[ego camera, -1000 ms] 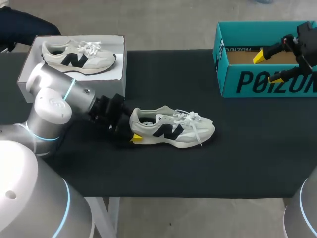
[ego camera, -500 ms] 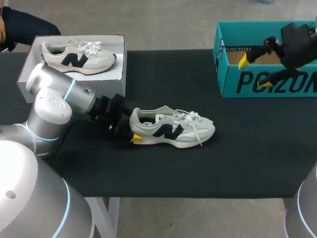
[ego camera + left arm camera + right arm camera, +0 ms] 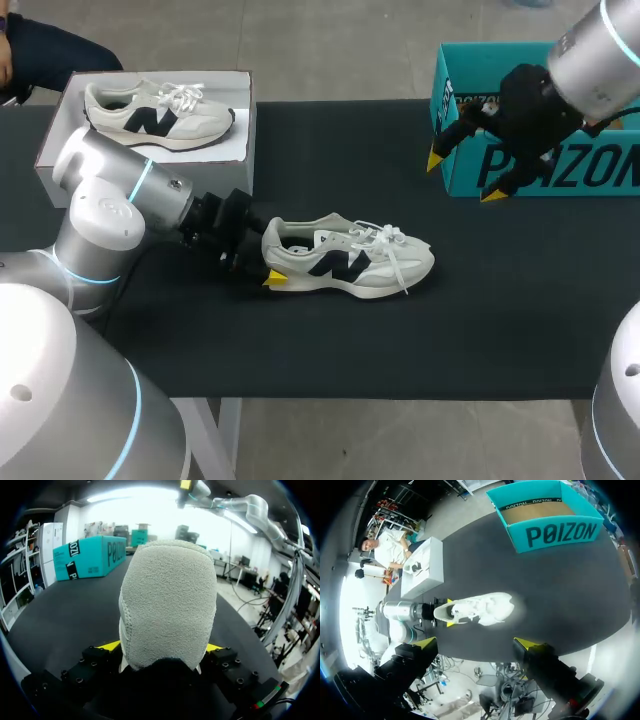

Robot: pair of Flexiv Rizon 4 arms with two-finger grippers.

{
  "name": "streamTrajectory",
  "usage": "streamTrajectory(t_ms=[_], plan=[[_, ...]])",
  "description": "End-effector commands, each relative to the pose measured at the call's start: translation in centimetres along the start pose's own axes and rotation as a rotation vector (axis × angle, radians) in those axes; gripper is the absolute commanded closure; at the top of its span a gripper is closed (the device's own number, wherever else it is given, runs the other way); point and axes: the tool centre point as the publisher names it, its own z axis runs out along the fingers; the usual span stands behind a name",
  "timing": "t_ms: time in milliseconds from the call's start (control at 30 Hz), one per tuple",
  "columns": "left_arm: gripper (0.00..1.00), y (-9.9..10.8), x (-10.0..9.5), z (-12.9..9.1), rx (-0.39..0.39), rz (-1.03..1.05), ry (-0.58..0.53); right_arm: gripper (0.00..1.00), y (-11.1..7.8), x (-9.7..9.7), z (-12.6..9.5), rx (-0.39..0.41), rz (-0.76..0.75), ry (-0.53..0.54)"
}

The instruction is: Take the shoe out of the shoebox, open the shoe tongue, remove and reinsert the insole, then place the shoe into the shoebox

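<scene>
**Heel clamped on the left, right gripper spread over the box corner**

Centre of the black cloth-covered table [image 3: 330,340] lies the pale grey-and-cream suede running shoe [image 3: 350,262], on its sole, toe to the right, white laces loosely tied, a dark emblem on its side. The left gripper [image 3: 162,649] pinches its heel. The head view shows just one yellow tip at the heel's near side. The left wrist view gives both, one on either flank of a fuzzy grey heel cup.

At the far right sits the teal cardboard shoebox [image 3: 610,170], open-topped, with big dark lettering along its front wall. The right gripper [image 3: 465,177] hovers by its left corner, fingers spread wide and holding nothing. From the right wrist view, the box's brown cardboard floor shows, and the shoe sits well apart from the box.

Far left, a white open box [image 3: 60,140] carries a matching second shoe [image 3: 155,112].
</scene>
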Motion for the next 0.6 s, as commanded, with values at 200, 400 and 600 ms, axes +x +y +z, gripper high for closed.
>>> streamTrajectory(t_ms=[200,400,600], plan=[[1.00,-0.1,0.0,0.1,-0.004,0.000,0.001,0.00,-0.9,2.1,4.1,0.038,-0.033,-0.151],[1.00,-0.1,0.0,0.1,-0.004,0.000,0.001,0.00,-1.6,3.2,6.0,0.065,-0.078,-0.253],[1.00,-0.1,0.0,0.1,-0.004,0.000,0.001,0.00,-1.9,4.0,7.5,0.106,-0.130,-0.334]])
